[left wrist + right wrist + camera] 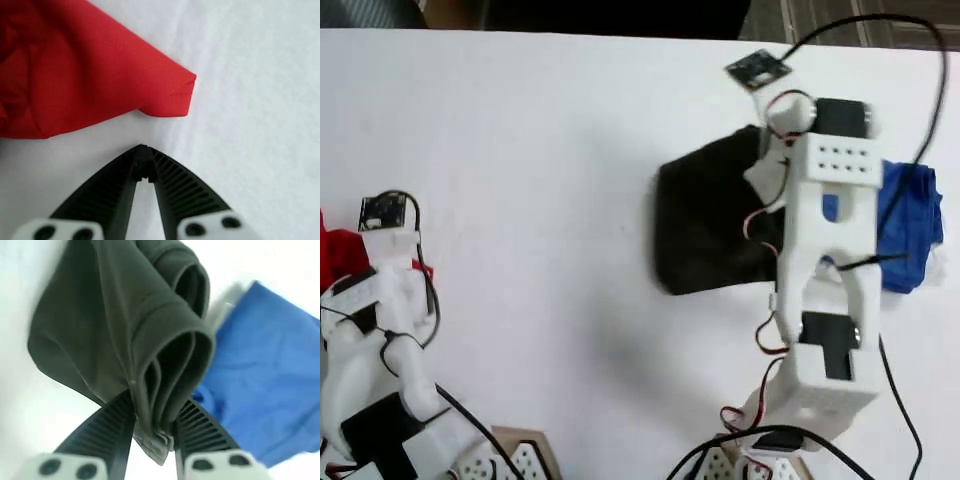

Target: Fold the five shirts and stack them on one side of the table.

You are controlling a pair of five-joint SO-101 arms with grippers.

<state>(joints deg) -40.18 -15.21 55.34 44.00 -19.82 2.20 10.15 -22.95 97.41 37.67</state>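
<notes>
Pinches the folded edge of the black shirt (110, 325) in the right gripper (156, 405), beside the blue shirt (260, 370) on the desk (520, 150), both partly hidden under that arm. Shows the left gripper (145, 152) pressed together near the red shirt (75, 75), cut off at the edge.

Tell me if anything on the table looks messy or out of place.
The black shirt is bunched in loose, uneven folds, pinched in the right claw, beside the rumpled blue shirt. Neither looks neatly folded.
</notes>
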